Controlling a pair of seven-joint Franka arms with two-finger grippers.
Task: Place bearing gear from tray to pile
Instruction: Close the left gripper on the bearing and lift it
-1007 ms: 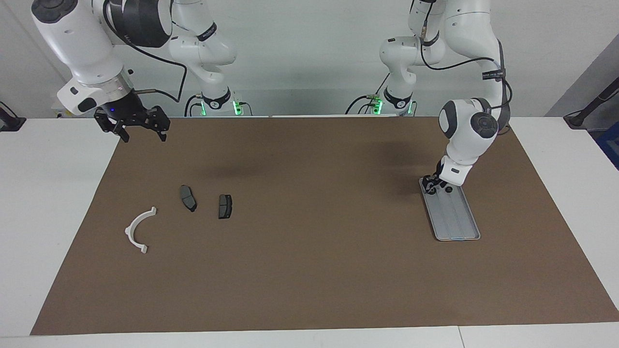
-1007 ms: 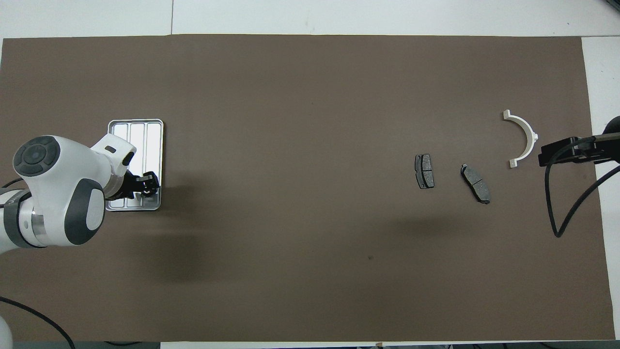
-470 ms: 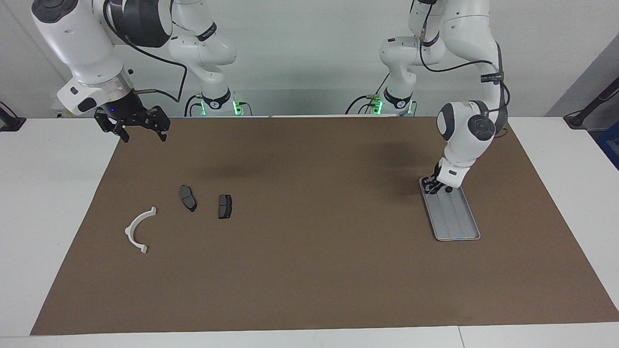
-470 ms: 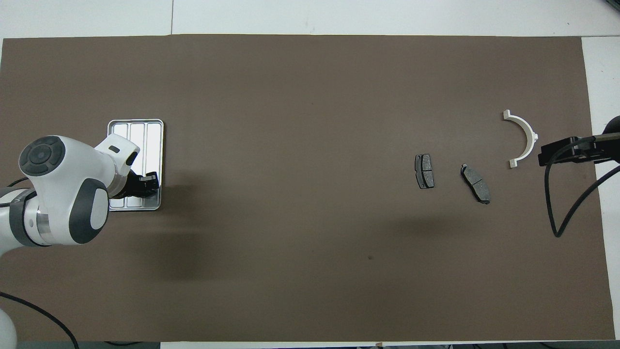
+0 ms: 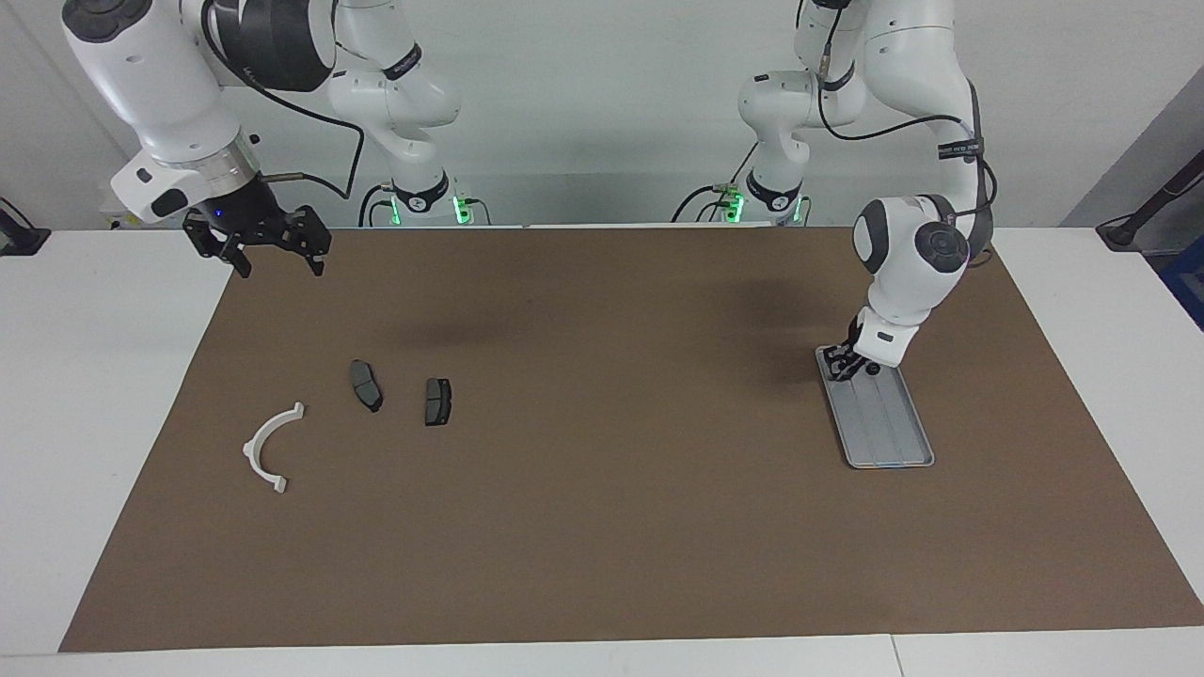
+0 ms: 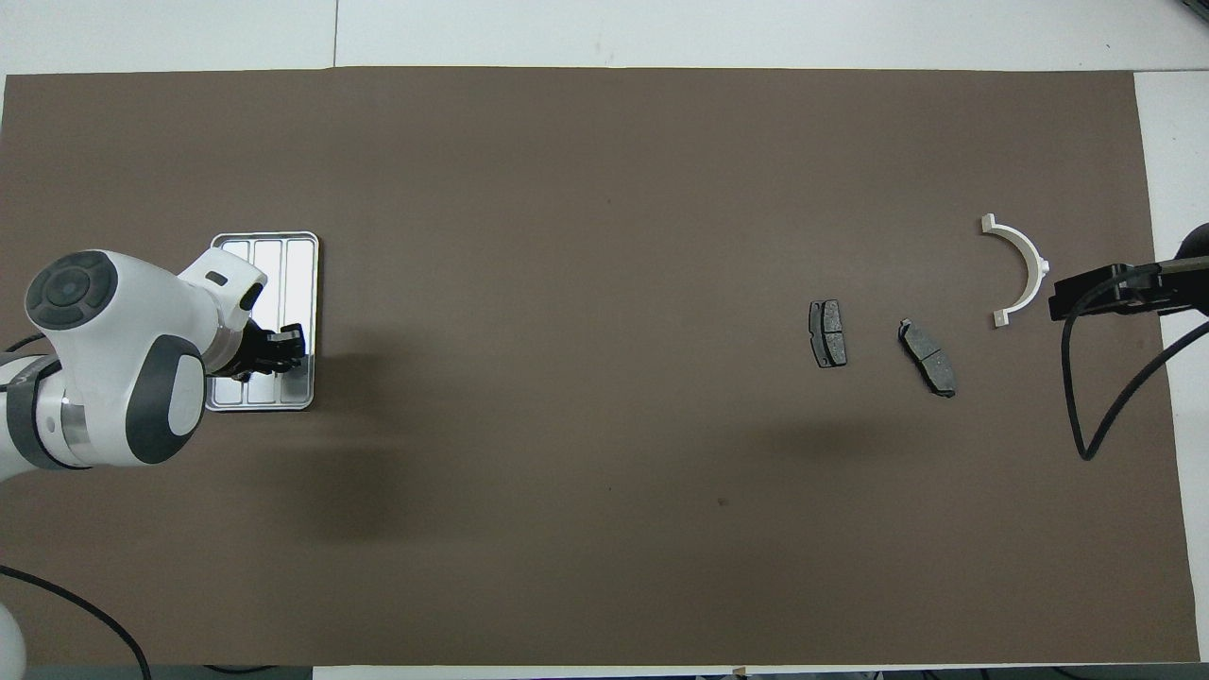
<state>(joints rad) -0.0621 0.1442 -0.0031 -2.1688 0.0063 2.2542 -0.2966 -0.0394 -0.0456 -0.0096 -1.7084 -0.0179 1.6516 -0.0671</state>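
The silver ribbed tray (image 5: 889, 428) (image 6: 288, 260) lies toward the left arm's end of the table. My left gripper (image 5: 843, 363) (image 6: 280, 346) is down in the tray's end nearer the robots. A small dark round part (image 5: 873, 369), possibly the bearing gear, lies in the tray beside it. The pile lies toward the right arm's end: a white semicircular bracket (image 5: 268, 447) (image 6: 1022, 269) and two dark brake pads (image 5: 366, 385) (image 5: 437, 401) (image 6: 828, 333) (image 6: 928, 357). My right gripper (image 5: 275, 256) (image 6: 1100, 291) waits open and empty, raised over the mat's corner.
A brown mat (image 5: 602, 470) covers the table, with white table top (image 5: 94, 376) around it. A black cable (image 6: 1086, 397) hangs from the right arm.
The left hand has shifted slightly along the tray's near end, away from the robots. The right arm has not moved.
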